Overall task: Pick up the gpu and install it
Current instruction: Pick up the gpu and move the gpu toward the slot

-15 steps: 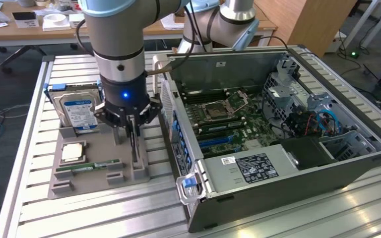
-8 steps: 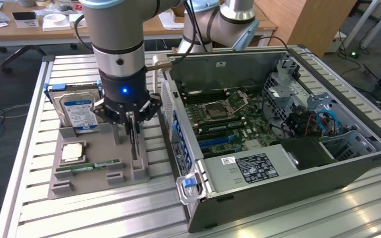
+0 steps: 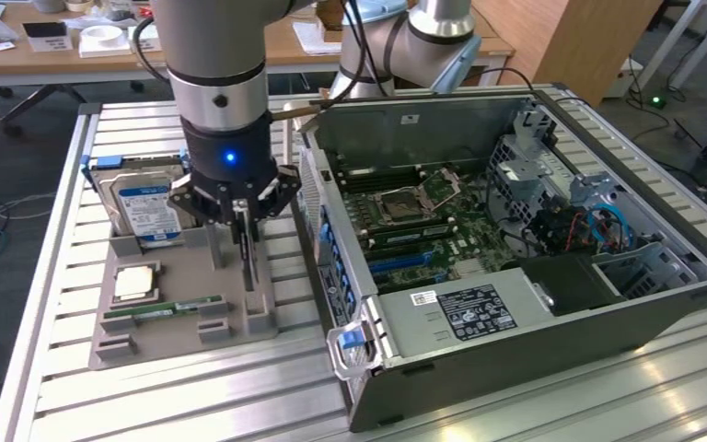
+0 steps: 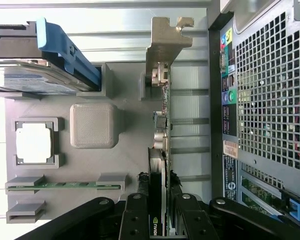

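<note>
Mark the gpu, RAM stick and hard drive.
gpu (image 4: pixel 161 125): wrist view, the card's edge, midway along.
RAM stick (image 3: pixel 163 308): exterior view, middle of the green board.
hard drive (image 3: pixel 144 207): exterior view, blue-white label.

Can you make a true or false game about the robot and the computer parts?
1. The fingers are closed on the gpu. True.
2. The gpu is already inside the computer case. False: it stands upright in the gray tray, beside the case.
3. The hard drive on the tray has a blue and white label. True.
4. The computer case is closed up. False: its side is open, and the motherboard shows.
</note>
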Action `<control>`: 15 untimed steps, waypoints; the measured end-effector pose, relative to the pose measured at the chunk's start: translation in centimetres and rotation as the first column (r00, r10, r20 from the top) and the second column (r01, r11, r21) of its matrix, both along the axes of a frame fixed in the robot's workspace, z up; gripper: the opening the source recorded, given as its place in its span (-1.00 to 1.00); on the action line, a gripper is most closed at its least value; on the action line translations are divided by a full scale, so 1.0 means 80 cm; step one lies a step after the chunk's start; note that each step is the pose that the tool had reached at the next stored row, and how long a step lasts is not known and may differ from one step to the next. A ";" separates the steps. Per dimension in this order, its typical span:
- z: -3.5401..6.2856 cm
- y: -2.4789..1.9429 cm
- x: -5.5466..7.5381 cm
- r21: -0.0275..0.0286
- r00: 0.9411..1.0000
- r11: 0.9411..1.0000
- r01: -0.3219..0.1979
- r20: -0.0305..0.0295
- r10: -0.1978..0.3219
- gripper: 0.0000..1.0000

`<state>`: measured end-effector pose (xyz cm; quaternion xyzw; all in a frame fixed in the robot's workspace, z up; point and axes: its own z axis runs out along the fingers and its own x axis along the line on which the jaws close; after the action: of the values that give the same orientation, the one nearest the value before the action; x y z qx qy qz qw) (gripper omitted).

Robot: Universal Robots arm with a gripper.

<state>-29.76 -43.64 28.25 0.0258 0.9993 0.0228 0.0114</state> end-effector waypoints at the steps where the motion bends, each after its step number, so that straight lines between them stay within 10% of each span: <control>1: 0.002 0.0000 0.000 0.000 1.000 1.000 0.000 0.000 0.000 -0.47; 15: 0.020 0.0001 0.000 0.000 1.000 1.000 0.000 0.000 0.000 -0.47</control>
<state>-29.75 -43.63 29.82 0.0258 0.9993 0.0228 0.0114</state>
